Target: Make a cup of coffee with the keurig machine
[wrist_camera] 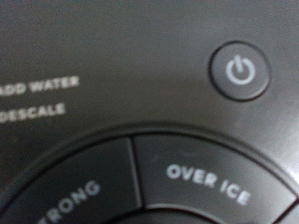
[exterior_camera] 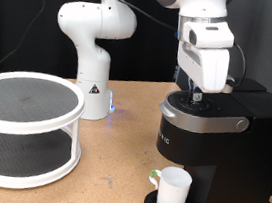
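Note:
The black keurig machine [exterior_camera: 211, 142] stands at the exterior view's right with its silver-rimmed lid down. The white cup [exterior_camera: 173, 190] sits upright on the drip tray under the spout. My gripper [exterior_camera: 197, 95] hangs straight down onto the top of the machine's lid, fingertips at or touching the control panel. The wrist view shows only the panel from very close: the power button [wrist_camera: 240, 71], the "OVER ICE" button [wrist_camera: 210, 185] and part of the "STRONG" button [wrist_camera: 70, 201]. No fingers show in the wrist view.
A white two-tier round shelf [exterior_camera: 22, 127] stands on the wooden table at the exterior view's left. My own white robot arm's base [exterior_camera: 93, 45] stands behind it, at the table's far side.

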Robot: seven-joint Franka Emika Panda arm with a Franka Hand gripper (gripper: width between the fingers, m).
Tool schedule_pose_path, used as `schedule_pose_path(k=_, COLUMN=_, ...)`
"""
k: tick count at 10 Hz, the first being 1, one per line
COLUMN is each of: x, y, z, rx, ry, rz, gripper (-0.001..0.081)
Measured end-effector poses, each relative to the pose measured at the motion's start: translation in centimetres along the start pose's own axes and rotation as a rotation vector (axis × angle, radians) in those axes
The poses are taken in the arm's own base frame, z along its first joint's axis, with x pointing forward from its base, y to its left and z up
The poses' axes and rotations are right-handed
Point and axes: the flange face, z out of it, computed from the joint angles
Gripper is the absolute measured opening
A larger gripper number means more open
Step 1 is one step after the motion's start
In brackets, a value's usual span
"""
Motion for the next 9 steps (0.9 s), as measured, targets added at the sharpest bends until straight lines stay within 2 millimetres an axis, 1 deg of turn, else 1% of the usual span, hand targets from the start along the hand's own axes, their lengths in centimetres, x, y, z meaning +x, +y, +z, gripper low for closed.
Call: schedule_pose_path(k=9, x=1.0, y=0.5, z=0.3, rx=0.053, ry=-0.114, rz=0.045, gripper=0.0005)
